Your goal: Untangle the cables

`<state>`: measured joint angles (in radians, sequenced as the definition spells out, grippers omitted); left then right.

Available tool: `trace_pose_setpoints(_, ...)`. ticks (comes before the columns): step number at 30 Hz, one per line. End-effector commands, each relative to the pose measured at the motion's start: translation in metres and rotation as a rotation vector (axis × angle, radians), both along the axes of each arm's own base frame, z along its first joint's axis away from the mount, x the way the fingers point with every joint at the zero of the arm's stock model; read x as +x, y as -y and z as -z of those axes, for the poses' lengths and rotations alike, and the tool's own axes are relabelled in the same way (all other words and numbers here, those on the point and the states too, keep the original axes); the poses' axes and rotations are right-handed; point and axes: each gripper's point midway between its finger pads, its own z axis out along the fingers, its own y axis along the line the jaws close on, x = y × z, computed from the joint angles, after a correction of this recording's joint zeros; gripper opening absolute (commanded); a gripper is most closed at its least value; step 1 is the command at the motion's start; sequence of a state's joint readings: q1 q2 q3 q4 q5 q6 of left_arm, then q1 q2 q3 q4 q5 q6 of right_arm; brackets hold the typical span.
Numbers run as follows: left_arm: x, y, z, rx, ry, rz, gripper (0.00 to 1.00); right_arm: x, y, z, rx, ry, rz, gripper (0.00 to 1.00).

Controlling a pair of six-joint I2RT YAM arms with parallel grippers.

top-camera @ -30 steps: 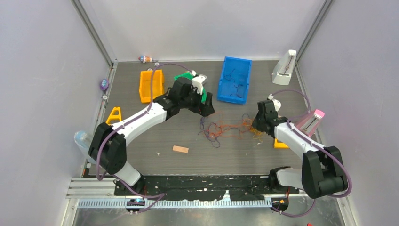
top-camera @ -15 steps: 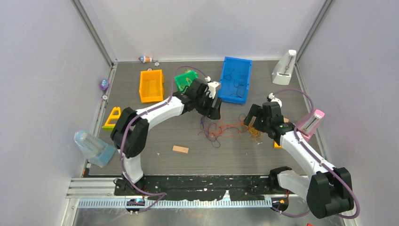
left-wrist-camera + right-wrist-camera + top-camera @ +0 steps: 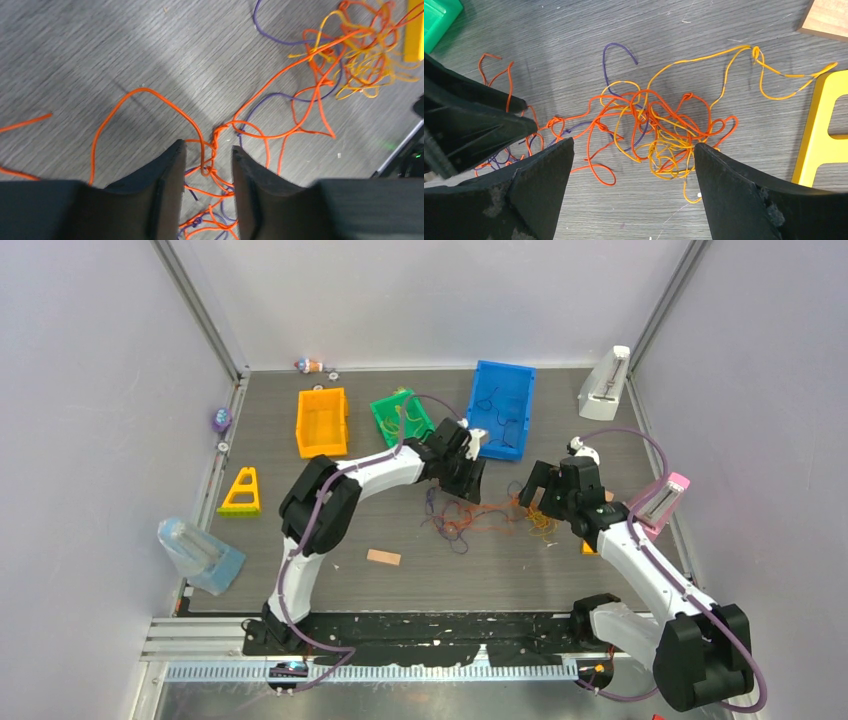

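Left wrist view, and the left gripper (image 3: 207, 146) is right down over the table (image 3: 75, 45), its two dark fingers (image 3: 167, 180) drawn in to a narrow gap but not touching. A knotted twist of the cables (image 3: 216, 134) sits just at the mouth of that gap. Orange strands run back between the fingers, with a bit of purple low down, and nothing looks pinched! One big orange loop arcs off to the left of the left finger, and beyond the tips, up and to the right, lies the thick yellow-and-orange clump. Over to the right wrist view: the right gripper (image 3: 633, 146) is spread wide, holding nothing. The densest part of the tangle sits just ahead of its tips and between them, orange on the left, yellow toward the right finger. A single purple strand curls up beyond that, and a long yellow one trails off to the far right. A yellow block (image 3: 819, 125) lies just outside the right finger. From the top, both grippers face each other with the tangle on the table between them.
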<state>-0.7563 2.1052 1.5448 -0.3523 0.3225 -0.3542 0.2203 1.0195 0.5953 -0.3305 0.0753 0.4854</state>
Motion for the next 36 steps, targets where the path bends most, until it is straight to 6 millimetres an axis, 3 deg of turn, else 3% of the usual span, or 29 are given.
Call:
trace_pose_setpoints(1,0.003,0.013,-0.012,-0.052,-0.017,-0.008,0.24,0.005,-0.005,-0.009,0.017,0.044,-0.027,0.95)
trace_pose_setpoints(3,0.0,0.014,-0.02,-0.07,-0.012,0.006,0.01,0.005,-0.005,-0.008,0.02,0.046,-0.032,0.95)
trace_pose_setpoints(6,-0.002,0.011,-0.048,-0.124,0.055,0.016,0.0,0.006,-0.01,-0.009,0.031,0.059,-0.057,0.94)
trace_pose_setpoints(11,-0.014,0.005,-0.132,-0.237,0.18,0.072,0.0,-0.002,-0.053,-0.019,0.164,0.129,-0.312,0.96)
trace_pose_setpoints(19,-0.052,-0.003,-0.276,-0.457,0.271,0.154,0.0,-0.016,-0.115,-0.076,0.353,0.414,-0.617,0.99)
trace_pose_setpoints(24,-0.077,-0.009,-0.352,-0.606,0.311,0.202,0.0,-0.025,-0.131,-0.105,0.353,0.6,-0.684,1.0)
trace_pose_setpoints(28,-0.096,-0.007,-0.396,-0.73,0.298,0.262,0.0,-0.021,-0.135,-0.114,0.301,0.645,-0.672,1.0)
trace_pose_setpoints(36,-0.127,-0.009,-0.448,-0.867,0.281,0.335,0.0,0.003,-0.12,-0.08,0.232,0.524,-0.515,0.96)
